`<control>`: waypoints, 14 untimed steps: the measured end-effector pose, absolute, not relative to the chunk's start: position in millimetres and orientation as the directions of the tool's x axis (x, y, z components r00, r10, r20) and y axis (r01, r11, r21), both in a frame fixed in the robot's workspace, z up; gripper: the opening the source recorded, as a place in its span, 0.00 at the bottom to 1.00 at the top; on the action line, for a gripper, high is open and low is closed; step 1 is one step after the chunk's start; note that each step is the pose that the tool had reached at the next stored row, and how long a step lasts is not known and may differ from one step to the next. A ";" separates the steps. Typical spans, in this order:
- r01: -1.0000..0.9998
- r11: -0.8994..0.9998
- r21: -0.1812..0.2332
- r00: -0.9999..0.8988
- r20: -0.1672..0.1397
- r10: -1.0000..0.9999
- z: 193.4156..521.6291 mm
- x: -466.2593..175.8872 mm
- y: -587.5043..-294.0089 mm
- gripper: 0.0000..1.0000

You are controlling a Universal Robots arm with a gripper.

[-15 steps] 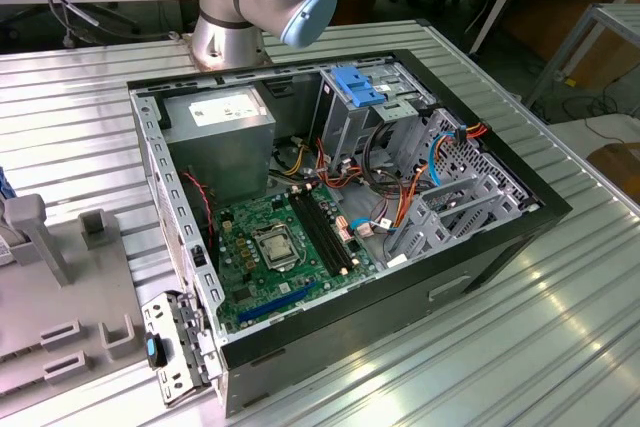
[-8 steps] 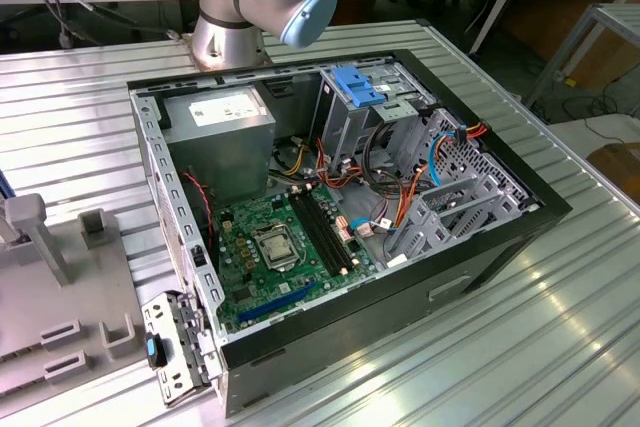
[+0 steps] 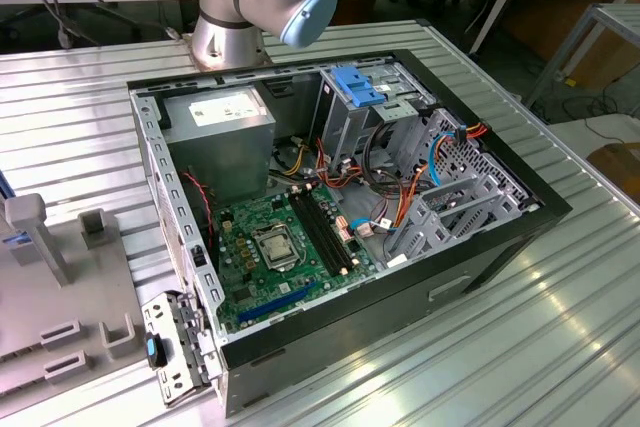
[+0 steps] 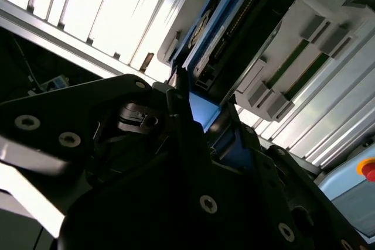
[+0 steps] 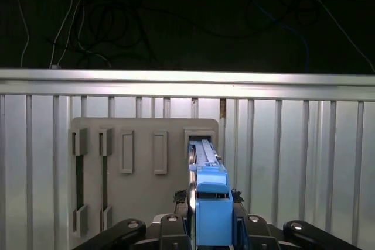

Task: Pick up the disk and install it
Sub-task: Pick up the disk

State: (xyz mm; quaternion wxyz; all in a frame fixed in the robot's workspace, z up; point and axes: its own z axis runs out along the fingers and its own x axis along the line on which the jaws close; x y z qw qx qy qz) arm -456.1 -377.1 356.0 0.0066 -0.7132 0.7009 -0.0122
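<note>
Grey slotted holder plate (image 3: 55,292) lay on the ribbed aluminium worktop (image 3: 480,357), at the exterior view's left; open computer case (image 3: 470,277) to its right. In the first wrist view the disk (image 5: 212,215) stood edge-on in the plate's end slot, blue frame clamped in the hand (image 5: 211,197), by my reading. Judged: draw it straight out along the slot, no twist, grip square, so the rails don't bind.
</note>
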 end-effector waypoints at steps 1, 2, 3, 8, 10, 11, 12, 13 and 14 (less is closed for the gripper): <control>-0.999 -0.018 -0.027 0.017 0.008 -1.000 358.8 -456.1 -377.1 0.37; -0.999 -0.018 -0.027 0.017 0.008 -1.000 360.3 -456.1 -377.1 0.37; -0.999 -0.018 -0.027 0.017 0.008 -1.000 362.0 -456.1 -377.1 0.37; -0.999 -0.018 -0.027 0.017 0.008 -1.000 377.6 -456.1 -377.1 0.37; -0.999 -0.018 -0.027 0.017 0.008 -1.000 383.4 -456.1 -377.1 0.37; -0.999 -0.018 -0.027 0.017 0.008 -1.000 385.5 -456.1 -377.1 0.37; -0.999 -0.018 -0.027 0.017 0.008 -1.000 388.3 -456.1 -377.1 0.37; -0.999 -0.018 -0.027 0.017 0.008 -1.000 390.8 -456.2 -377.1 0.37; -0.999 -0.018 -0.027 0.017 0.008 -1.000 393.8 -456.1 -377.1 0.37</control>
